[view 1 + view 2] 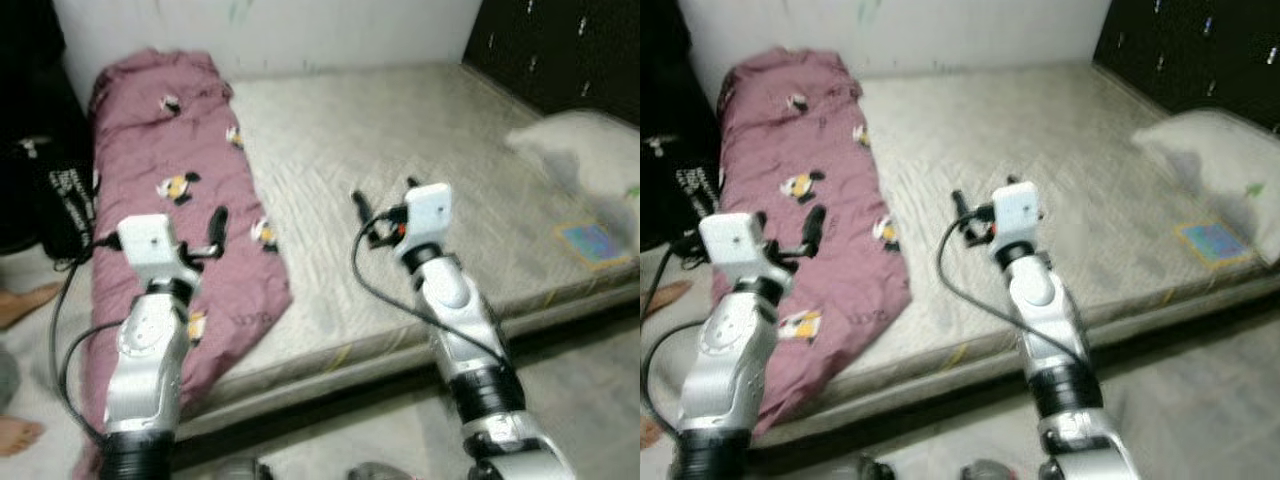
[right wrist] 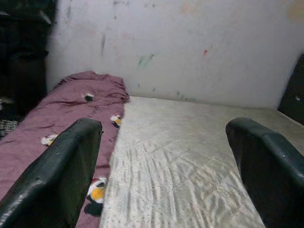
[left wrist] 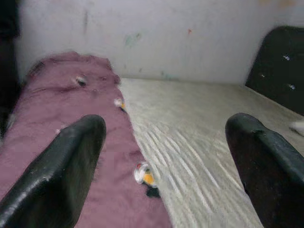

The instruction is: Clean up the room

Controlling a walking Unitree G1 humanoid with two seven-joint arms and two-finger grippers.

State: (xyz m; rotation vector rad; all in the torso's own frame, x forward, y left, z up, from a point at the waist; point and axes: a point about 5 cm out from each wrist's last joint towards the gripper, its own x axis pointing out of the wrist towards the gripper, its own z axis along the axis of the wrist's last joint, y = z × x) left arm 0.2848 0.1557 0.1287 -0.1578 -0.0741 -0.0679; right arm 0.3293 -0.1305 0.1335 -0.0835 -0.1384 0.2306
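Blanket (image 1: 180, 210): maroon, cartoon-printed, bunched along the bed's left side, its end draping over the front edge.
Bed (image 1: 420, 170): bare grey mattress; pillow (image 1: 585, 150) at right.
Left end effector (image 1: 200, 235): fingers spread, empty, over the blanket.
Right end effector (image 1: 385, 205): fingers spread, empty, over the mattress.

Bare mattress (image 1: 400, 180) against marked white wall (image 2: 190, 42)

Soft, even indoor light with faint shadows; all views look slightly blurred, perhaps from camera motion.

Blanket (image 1: 170, 190) maroon, cartoon prints; mattress (image 1: 400, 150) beige, woven pattern.
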